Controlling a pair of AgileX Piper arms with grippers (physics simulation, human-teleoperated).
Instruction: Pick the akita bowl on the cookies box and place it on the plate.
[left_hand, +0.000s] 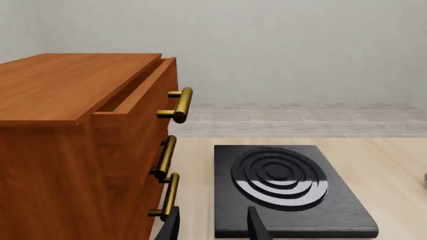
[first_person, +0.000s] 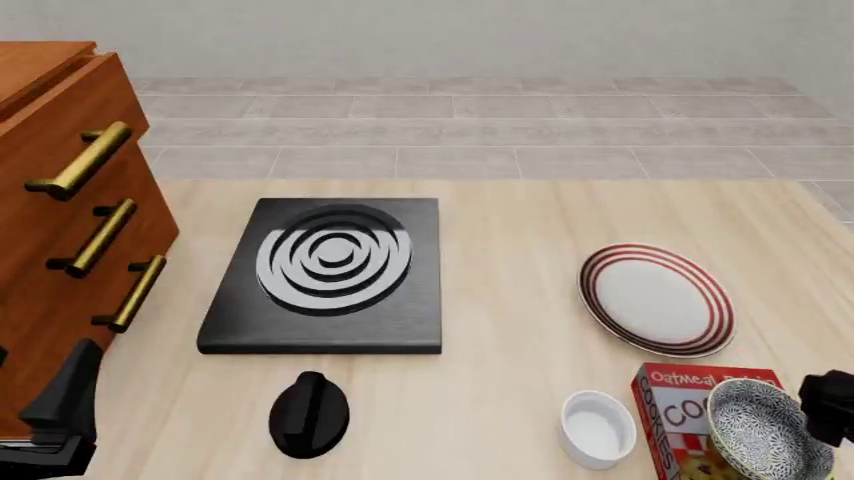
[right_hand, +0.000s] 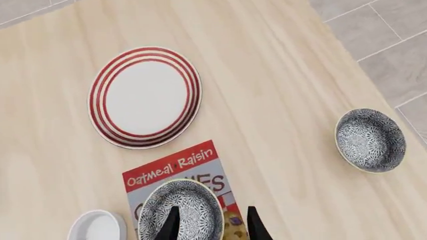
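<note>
The akita bowl (right_hand: 190, 210), speckled black and white, sits on the red cookies box (right_hand: 175, 167) near the table's front right; both also show in the front view as the bowl (first_person: 763, 432) and the box (first_person: 678, 405). My right gripper (right_hand: 212, 226) is open and hovers above the bowl's right side, not yet around its rim. The plate (right_hand: 145, 97), white with red rings, lies bare just beyond the box, also seen as the plate (first_person: 657, 298). My left gripper (left_hand: 213, 230) is open and holds nothing, low at the front left beside the cabinet.
A second speckled bowl (right_hand: 370, 140) lies on the table to the right of the plate. A white ramekin (first_person: 597, 428) stands left of the box. A black stove (first_person: 327, 275), a black rounded object (first_person: 310, 413) and a wooden drawer cabinet (first_person: 60, 200) fill the left side.
</note>
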